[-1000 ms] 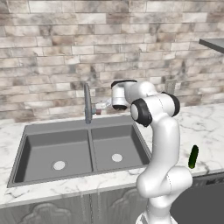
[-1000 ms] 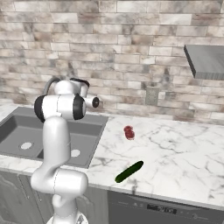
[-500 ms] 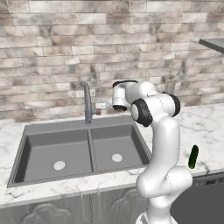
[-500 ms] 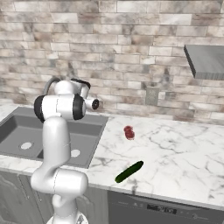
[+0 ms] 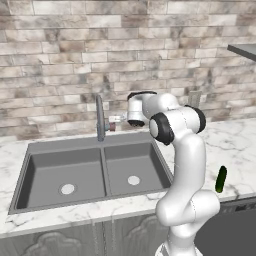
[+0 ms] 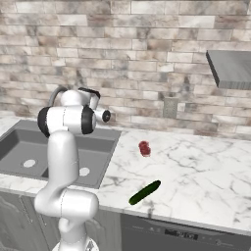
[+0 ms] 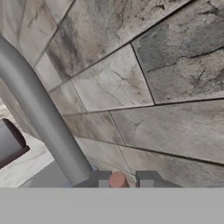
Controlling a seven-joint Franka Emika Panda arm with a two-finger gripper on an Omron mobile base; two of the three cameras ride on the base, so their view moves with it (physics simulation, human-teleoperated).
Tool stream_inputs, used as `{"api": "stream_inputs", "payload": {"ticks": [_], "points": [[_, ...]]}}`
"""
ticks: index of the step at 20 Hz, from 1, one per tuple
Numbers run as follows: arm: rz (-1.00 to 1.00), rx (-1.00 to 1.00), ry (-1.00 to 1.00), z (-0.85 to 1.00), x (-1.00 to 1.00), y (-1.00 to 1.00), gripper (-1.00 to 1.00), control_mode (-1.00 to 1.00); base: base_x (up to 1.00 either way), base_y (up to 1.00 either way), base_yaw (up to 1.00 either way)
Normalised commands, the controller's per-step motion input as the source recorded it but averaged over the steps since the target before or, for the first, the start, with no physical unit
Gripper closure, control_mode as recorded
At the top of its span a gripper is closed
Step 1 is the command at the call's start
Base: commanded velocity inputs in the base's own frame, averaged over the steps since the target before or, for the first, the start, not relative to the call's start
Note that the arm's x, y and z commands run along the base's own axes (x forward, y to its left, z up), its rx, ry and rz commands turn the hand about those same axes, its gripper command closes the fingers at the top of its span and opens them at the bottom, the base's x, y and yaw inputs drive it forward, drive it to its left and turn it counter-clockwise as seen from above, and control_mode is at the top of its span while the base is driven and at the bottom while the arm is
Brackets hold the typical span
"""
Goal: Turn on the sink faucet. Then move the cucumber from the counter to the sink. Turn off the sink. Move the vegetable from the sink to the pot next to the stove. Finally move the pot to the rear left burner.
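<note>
I see the sink [image 5: 90,172] set in the counter [image 6: 196,171], the sink faucet [image 5: 100,119] at its twelve o'clock. My gripper [image 5: 113,120] sits at the faucet's three o'clock, jaws nearly closed around its small reddish lever [image 7: 117,180]. The cucumber [image 6: 145,192] lies on the counter at the sink's four o'clock, well apart

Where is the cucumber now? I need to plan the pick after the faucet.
The cucumber lies on the counter near its front edge, right of the sink, in front of a small red object.
</note>
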Motion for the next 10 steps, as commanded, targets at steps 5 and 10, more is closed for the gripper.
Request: {"api": "stream_inputs", "payload": {"ticks": [5, 10], "points": [[-0.08, 0.01, 0.15, -0.80, -0.38, -0.79, 1.00, -1.00, 0.00, 0.00, 0.00], [-0.07, 0.01, 0.13, -0.82, -0.41, -0.80, 1.00, -1.00, 0.00, 0.00, 0.00]]}}
